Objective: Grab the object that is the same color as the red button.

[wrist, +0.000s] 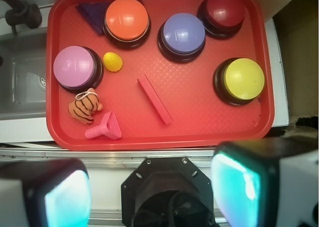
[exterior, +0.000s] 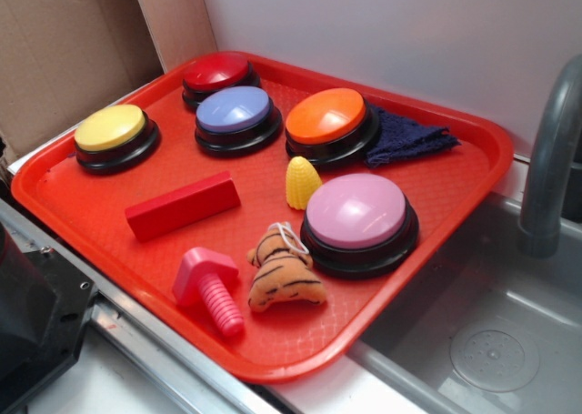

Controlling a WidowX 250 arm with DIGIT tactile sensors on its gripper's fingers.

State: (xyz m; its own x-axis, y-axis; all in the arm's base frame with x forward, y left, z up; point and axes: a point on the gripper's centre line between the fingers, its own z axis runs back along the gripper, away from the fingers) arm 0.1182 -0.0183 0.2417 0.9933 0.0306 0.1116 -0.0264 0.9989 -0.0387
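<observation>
Centrally placed on the red tray [exterior: 473, 173]: the red block [exterior: 182, 206], long and flat, lying free of everything else, angled diagonally in the wrist view, near the tray's front half. Just beside its lower end, toward the front rim, a pink bolt [exterior: 211, 287] on its side, and right of that a small striped tiger plush [exterior: 283, 271]. Farther back, the red button [exterior: 216, 75] in the tray's far corner, well apart from the block, with a blue-purple button [exterior: 235, 116] directly in front of it and touching or nearly so. Off to the left edge, a yellow button [exterior: 113, 134]; at the back right, an orange button [exterior: 328, 123] partly resting over a dark blue cloth [exterior: 407, 136]. Close by, a little yellow corn toy [exterior: 302, 184] upright between the orange button and a pink button [exterior: 357, 219]. Beyond the tray's right side, a grey sink [exterior: 491, 341] with a faucet [exterior: 548, 159]. Gripper [wrist: 152, 192] held high above the tray's front edge, fingers [wrist: 238, 189] spread wide at the bottom of the wrist view, nothing between them.
</observation>
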